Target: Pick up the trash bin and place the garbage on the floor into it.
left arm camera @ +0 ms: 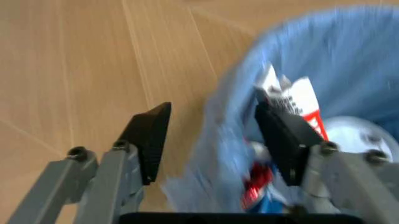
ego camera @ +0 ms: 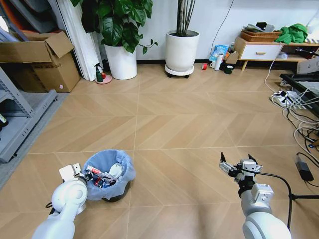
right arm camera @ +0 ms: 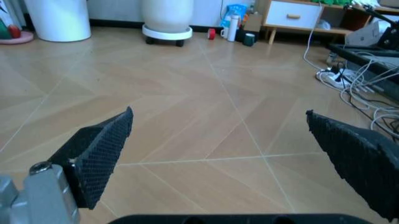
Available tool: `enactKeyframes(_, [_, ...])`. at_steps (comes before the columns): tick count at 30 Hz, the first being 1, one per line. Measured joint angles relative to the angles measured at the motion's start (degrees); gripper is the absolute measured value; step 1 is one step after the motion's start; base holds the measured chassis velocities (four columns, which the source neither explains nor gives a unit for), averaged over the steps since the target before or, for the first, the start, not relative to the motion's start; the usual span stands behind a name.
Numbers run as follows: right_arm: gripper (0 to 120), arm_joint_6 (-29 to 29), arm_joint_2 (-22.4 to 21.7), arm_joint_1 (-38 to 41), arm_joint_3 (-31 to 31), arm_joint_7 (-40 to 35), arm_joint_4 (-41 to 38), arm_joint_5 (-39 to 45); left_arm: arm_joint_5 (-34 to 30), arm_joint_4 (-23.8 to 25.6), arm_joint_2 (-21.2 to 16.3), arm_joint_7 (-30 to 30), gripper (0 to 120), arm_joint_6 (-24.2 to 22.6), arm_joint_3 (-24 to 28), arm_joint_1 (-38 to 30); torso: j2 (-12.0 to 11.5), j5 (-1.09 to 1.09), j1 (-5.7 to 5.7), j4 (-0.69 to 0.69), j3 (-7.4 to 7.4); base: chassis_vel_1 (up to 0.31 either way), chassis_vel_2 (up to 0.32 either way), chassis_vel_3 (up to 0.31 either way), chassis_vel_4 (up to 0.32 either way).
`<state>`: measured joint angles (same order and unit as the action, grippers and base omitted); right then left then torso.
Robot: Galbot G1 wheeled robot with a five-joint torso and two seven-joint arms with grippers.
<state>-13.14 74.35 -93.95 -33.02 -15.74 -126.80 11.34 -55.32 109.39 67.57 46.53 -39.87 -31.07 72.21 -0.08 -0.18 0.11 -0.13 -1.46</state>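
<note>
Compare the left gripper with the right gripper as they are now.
The left gripper straddles the rim of the trash bin, one finger inside the blue liner and the other outside; the right gripper hangs over bare floor, nothing between its fingers. In its wrist view, the left gripper faces litter in the bin, including a red-and-white wrapper; the right gripper faces the room. Both are open, with dark textured pads.

Potted plants [ego camera: 122,35], cardboard box [ego camera: 37,59]
</note>
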Motion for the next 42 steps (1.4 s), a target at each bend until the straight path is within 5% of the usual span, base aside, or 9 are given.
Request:
enactKeyframes(9, [100,0.02,0.29,0.64,0.00,0.00,-0.10,-0.25,10.02,2.37,0.12,-8.86,96,8.73,-0.93,3.41,0.00,0.01,0.00,0.01,0.00,0.000,0.000,0.000,0.000])
enactKeyframes(15, [100,0.02,2.23,0.85,-1.86,0.38,-1.36,-1.19,24.50,6.66,-0.05,-26.95,100,26.04,-0.83,9.06,0.00,0.01,0.00,0.00,0.00,0.000,0.000,0.000,0.000])
enactKeyframes(19, [100,0.74,4.18,0.33,-4.13,1.60,-2.27,-3.87,32.86,10.39,0.32,-31.56,100,30.64,-0.02,12.97,0.00,0.01,0.00,0.00,0.00,0.000,0.000,0.000,0.000])
enactKeyframes(28, [100,3.87,6.89,-4.15,-9.19,8.96,-6.07,-6.63,44.74,17.95,4.44,-36.12,100,32.23,-0.01,20.42,0.00,0.00,0.00,0.00,0.00,0.000,0.000,0.000,0.000])
enactKeyframes(42, [100,5.55,5.78,-6.38,-9.83,18.20,-10.27,-4.61,45.96,22.26,5.07,-44.18,100,32.09,-0.86,22.94,0.00,0.00,0.00,0.00,0.00,0.000,0.000,0.000,0.000])
